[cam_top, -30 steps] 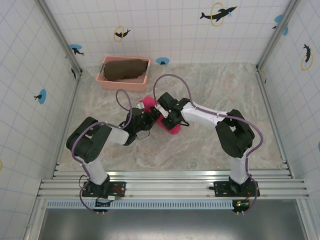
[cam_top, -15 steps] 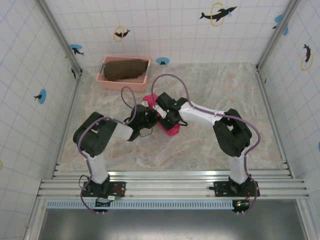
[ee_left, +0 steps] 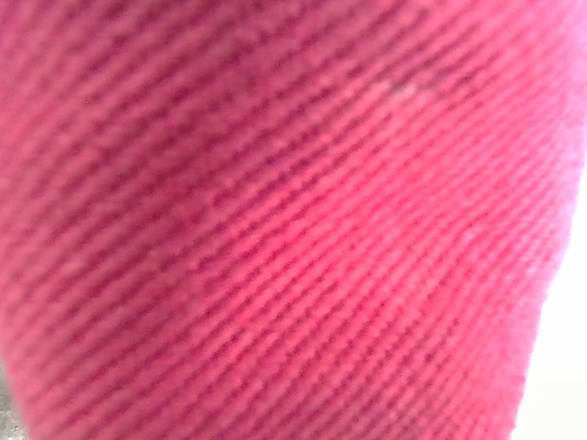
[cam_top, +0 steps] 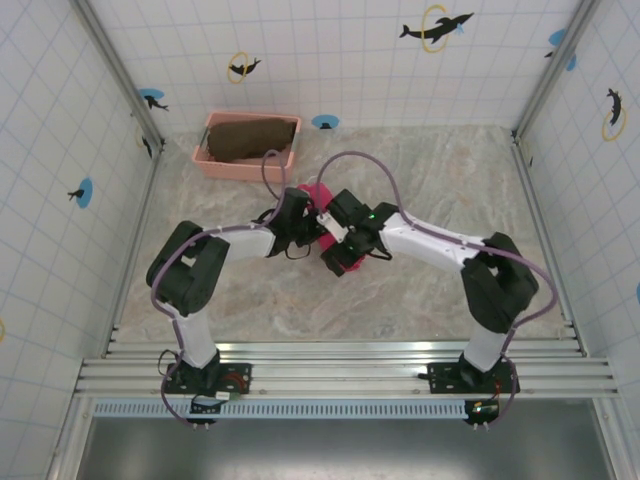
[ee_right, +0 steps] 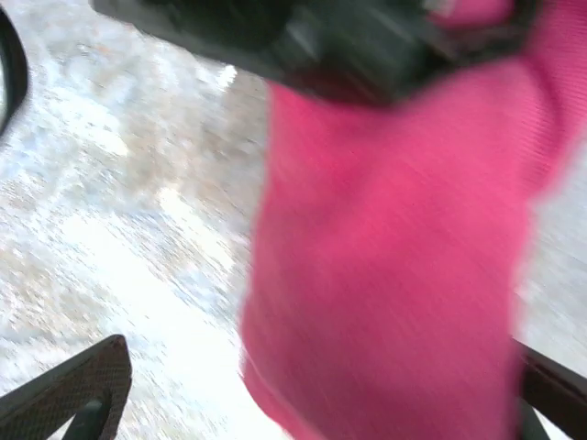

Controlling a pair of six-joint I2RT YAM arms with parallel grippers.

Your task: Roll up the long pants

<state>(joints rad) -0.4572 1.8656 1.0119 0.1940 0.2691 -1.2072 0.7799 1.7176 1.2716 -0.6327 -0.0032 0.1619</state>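
R gripper (ee_right: 316, 367) sat apart astride pants (ee_right: 394, 257), having just let go of them; L gripper (cam_top: 303, 222) close against them, couldn't tell its state

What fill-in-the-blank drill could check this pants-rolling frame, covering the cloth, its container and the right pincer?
1. The dark brown cloth lies inside the pink ____.
2. That container stands at the table's far-____ corner.
3. At the long pants, the right pincer is ____, not shut.
Missing words: basket; left; open.
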